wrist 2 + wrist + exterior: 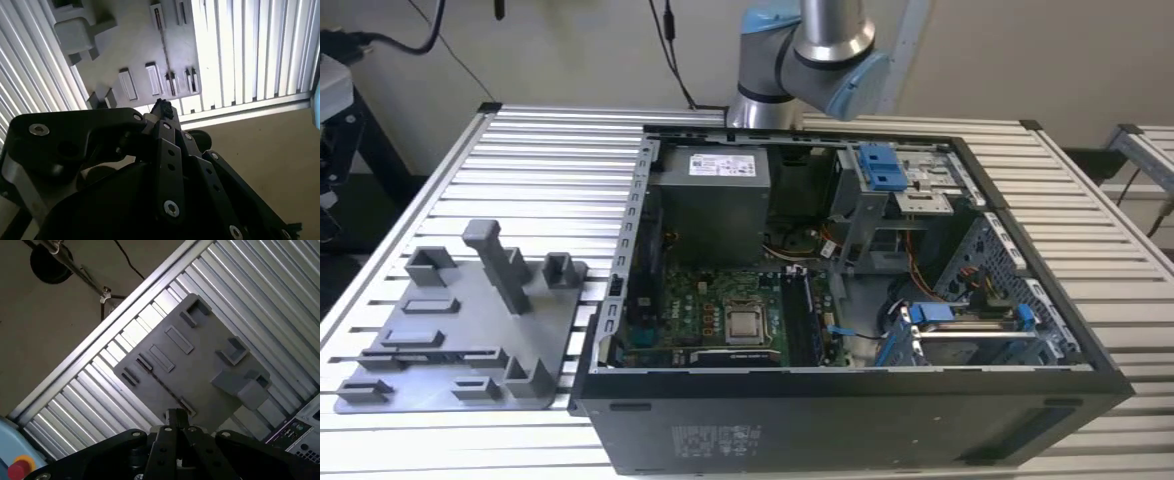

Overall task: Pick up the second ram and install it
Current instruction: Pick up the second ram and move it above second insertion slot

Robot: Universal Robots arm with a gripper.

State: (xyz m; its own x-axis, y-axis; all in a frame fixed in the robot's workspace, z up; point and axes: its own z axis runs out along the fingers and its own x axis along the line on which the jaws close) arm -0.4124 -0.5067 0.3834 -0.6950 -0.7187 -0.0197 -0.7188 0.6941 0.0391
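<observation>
Second ram, the slim flat dark memory stick: where's it sitting, and what's the gripper up to? — q_poster

Honestly can't say for sure. Best guess is the thin dark strip [166,60] in a groove of the flat grey plastic fixture plate [560,320], lower left of the exterior frame. If that's the second ram, it's standing on edge. Its long axis runs roughly across the frame, toward the open black computer case [854,420] on the exterior view's right. — a_poster

And the hand? — q_poster

The black gripper [176,416] hangs well above that plate in both wrist views, tips aimed at it, with the strip lying beyond them. The fingertips look pinched together, and I can't make out anything between them. The long memory slots [809,325] on the green board seem to run up-down in the exterior frame, so crosswise to the strip, I reckon. — a_poster
</observation>
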